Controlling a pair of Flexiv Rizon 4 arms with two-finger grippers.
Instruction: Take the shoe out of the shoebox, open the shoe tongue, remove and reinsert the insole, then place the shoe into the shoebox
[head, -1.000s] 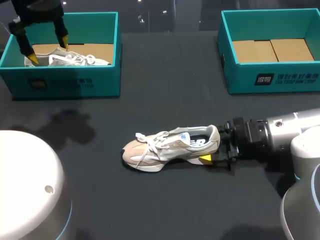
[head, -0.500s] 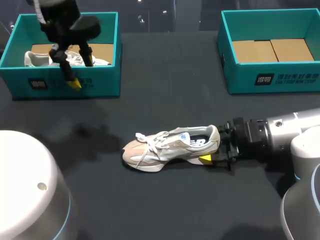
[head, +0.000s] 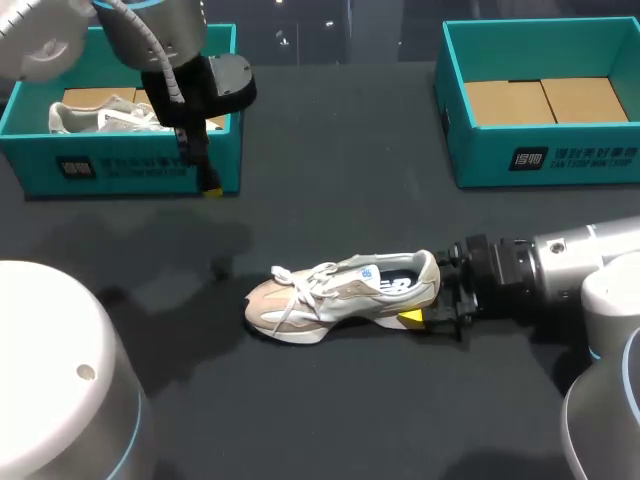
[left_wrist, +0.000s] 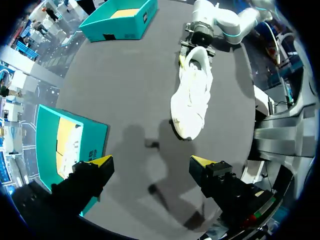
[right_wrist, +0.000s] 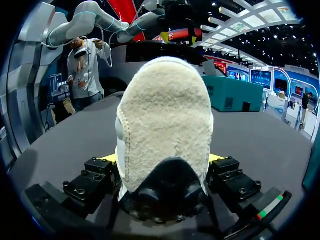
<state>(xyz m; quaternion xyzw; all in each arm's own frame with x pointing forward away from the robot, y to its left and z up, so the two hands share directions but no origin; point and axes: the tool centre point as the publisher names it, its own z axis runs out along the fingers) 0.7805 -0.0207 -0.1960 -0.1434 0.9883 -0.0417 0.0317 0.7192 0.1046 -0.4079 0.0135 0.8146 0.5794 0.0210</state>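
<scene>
A beige and white shoe (head: 340, 295) lies on its sole in the middle of the dark table, toe pointing left. My right gripper (head: 425, 320) is shut on its heel; in the right wrist view the fuzzy heel (right_wrist: 165, 120) fills the space between the two fingers (right_wrist: 102, 167). My left gripper (head: 203, 175) hangs open and empty above the table, just off the front right corner of the left shoebox (head: 120, 170). In the left wrist view its yellow tips (left_wrist: 102, 161) stand wide apart, with the shoe (left_wrist: 192, 97) ahead of them.
A second shoe (head: 100, 115) lies inside the left teal shoebox. A second teal shoebox (head: 540, 160) at the back right shows only its cardboard floor. Dark bare table lies between the boxes and around the shoe.
My left arm has swung out from over the left shoebox, rightward and forward past its front right corner. The right arm and the shoe have stayed put.
</scene>
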